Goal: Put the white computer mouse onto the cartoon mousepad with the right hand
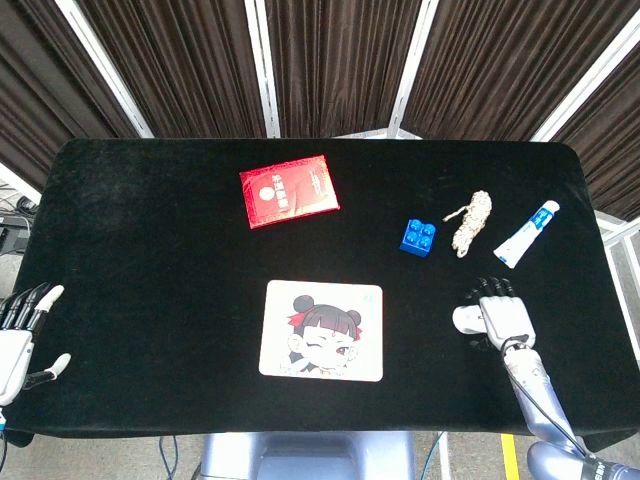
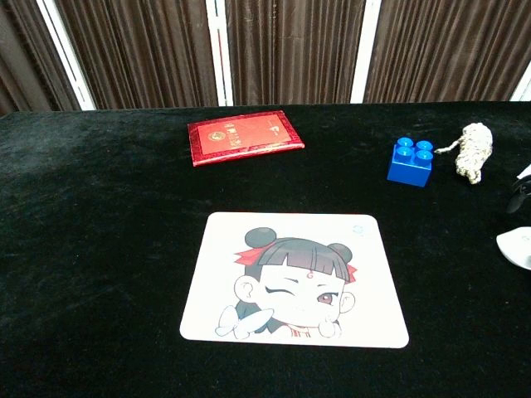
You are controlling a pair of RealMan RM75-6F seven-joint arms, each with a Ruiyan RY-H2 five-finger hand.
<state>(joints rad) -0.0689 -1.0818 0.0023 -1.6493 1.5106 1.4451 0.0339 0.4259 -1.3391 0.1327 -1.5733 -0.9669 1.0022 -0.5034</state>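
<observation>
The white computer mouse [image 1: 463, 319] lies on the black table right of the cartoon mousepad [image 1: 322, 331], a white pad with a girl's face. My right hand [image 1: 503, 315] sits over the mouse's right part, fingers stretched out past it toward the far side, and only the mouse's left end shows. In the chest view the mousepad [image 2: 294, 278] fills the middle, the mouse [image 2: 516, 247] peeks in at the right edge, and a dark fingertip [image 2: 519, 196] of the right hand shows above it. My left hand [image 1: 20, 335] hangs open at the table's front left corner.
A red booklet [image 1: 289, 190] lies at the back, left of centre. A blue toy brick [image 1: 419, 237], a coiled rope [image 1: 470, 222] and a white and blue tube [image 1: 527, 233] lie behind the mouse. The table's front edge [image 1: 300, 432] runs just below the mousepad.
</observation>
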